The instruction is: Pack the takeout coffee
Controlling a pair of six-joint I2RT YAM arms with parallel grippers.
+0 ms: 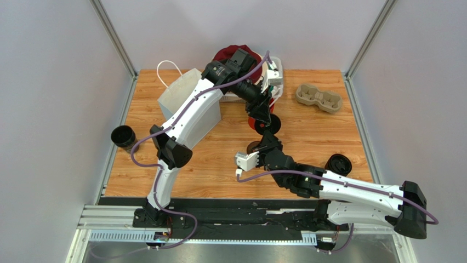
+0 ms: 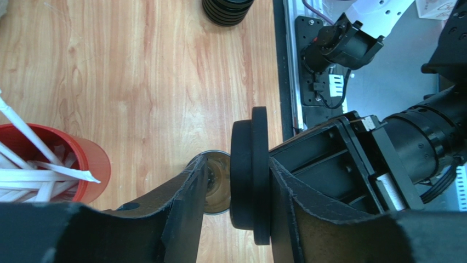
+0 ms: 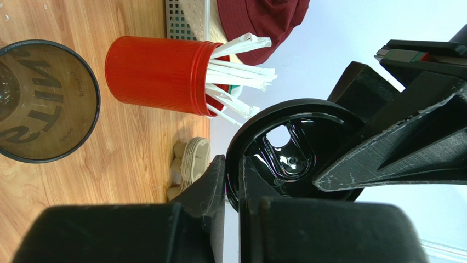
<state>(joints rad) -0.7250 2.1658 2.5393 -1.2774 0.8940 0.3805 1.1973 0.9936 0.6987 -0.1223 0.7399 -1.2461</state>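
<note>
The takeout coffee cup (image 1: 253,147) stands lidless on the wooden table, brownish inside; it also shows in the left wrist view (image 2: 219,183) and the right wrist view (image 3: 38,101). Its black round lid (image 1: 274,125) is held on edge above the table. My right gripper (image 3: 233,164) is shut on the lid's rim (image 3: 290,153). My left gripper (image 2: 237,164) is open and straddles the same lid (image 2: 250,175): the lid lies against one finger, with a gap to the other. In the top view the left gripper (image 1: 268,119) comes from behind and the right gripper (image 1: 267,138) from the front.
A red cup of white straws (image 1: 254,121) stands just behind the lid. A white paper bag (image 1: 186,93) stands at the back left and a cardboard cup carrier (image 1: 319,97) at the back right. An all-black cup (image 1: 123,136) is at the left edge and a black ringed item (image 1: 339,163) at the right.
</note>
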